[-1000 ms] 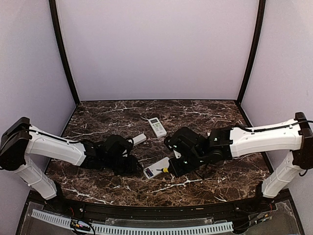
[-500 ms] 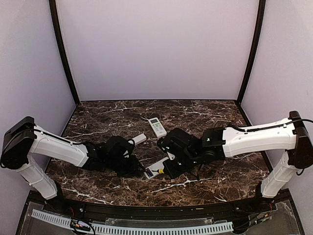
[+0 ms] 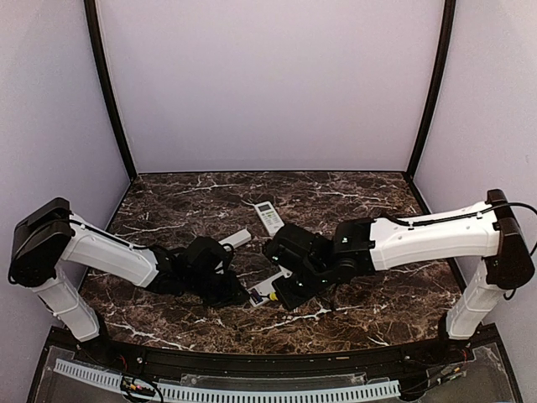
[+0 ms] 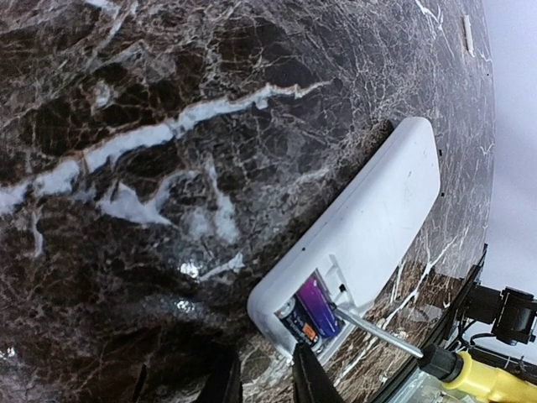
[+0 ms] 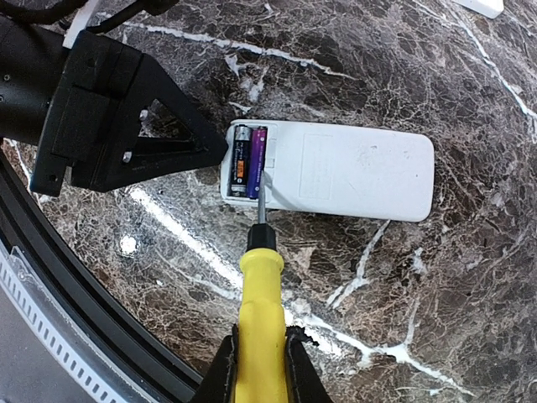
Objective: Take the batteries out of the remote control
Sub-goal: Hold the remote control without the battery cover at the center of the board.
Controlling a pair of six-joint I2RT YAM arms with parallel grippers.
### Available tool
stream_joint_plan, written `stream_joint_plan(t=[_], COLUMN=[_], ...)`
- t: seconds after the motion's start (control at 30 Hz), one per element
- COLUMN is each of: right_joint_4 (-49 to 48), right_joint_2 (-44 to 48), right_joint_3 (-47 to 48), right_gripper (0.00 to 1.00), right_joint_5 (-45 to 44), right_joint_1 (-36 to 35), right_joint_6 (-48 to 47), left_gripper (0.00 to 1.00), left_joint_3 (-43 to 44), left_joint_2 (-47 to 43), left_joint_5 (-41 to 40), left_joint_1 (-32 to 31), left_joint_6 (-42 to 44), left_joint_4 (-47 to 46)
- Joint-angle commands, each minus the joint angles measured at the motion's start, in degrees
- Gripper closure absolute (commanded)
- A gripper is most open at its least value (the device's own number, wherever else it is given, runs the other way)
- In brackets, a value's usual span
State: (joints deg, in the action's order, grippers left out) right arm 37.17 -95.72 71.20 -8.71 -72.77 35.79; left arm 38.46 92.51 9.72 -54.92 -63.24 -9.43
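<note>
Quick update from my end: compared with a second back, both arms have crept toward each other along the near edge of the marble surface (image 3: 377, 210); the right arm has slid left, so from above its wrist now hides most of the open remote (image 5: 336, 172); the left arm has nudged right, up to that remote; the remote itself hasn't budged as far as I can see.

My left gripper (image 4: 264, 382) sits low with its jaws narrow, just a slim gap with only marble showing through, nothing held; its tips are right at the compartment end of the remote and look to be touching it. My right gripper (image 5: 262, 369) is clamped on the yellow handle of the screwdriver (image 5: 262, 319); the blade tip is inside the compartment, against the purple cell.

The batteries (image 5: 249, 161) are both seated side by side in the compartment; one dark with an orange end, one purple.

A second remote (image 3: 269, 217) lies face up further toward the far edge, with a small white piece (image 3: 239, 238) to its left; both are where they were.
</note>
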Motion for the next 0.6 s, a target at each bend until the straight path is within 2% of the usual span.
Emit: stream_joint_plan(t=[0.0,0.33,0.57], right_joint_4=[5.6,11.0,6.2], right_joint_2=[-3.0,-6.4,-6.3], right_joint_3=[3.3,7.4,5.3], right_gripper=[1.00,1.00,1.00], right_joint_5=[-4.2,-7.2,0.3], right_joint_1=[-1.7,-2.6,-1.6], right_joint_6=[-0.1,1.0,3.2], left_gripper=[0.80,0.83,0.90], left_joint_3=[1.2,2.1,2.5], left_joint_2=[1.1,3.5,5.5], left_joint_5=[0.5,0.8,1.8], left_joint_1=[0.1,0.1,0.0], left_joint_6=[0.4,1.2,1.2], left_joint_4=[-0.7,-1.2,-2.2])
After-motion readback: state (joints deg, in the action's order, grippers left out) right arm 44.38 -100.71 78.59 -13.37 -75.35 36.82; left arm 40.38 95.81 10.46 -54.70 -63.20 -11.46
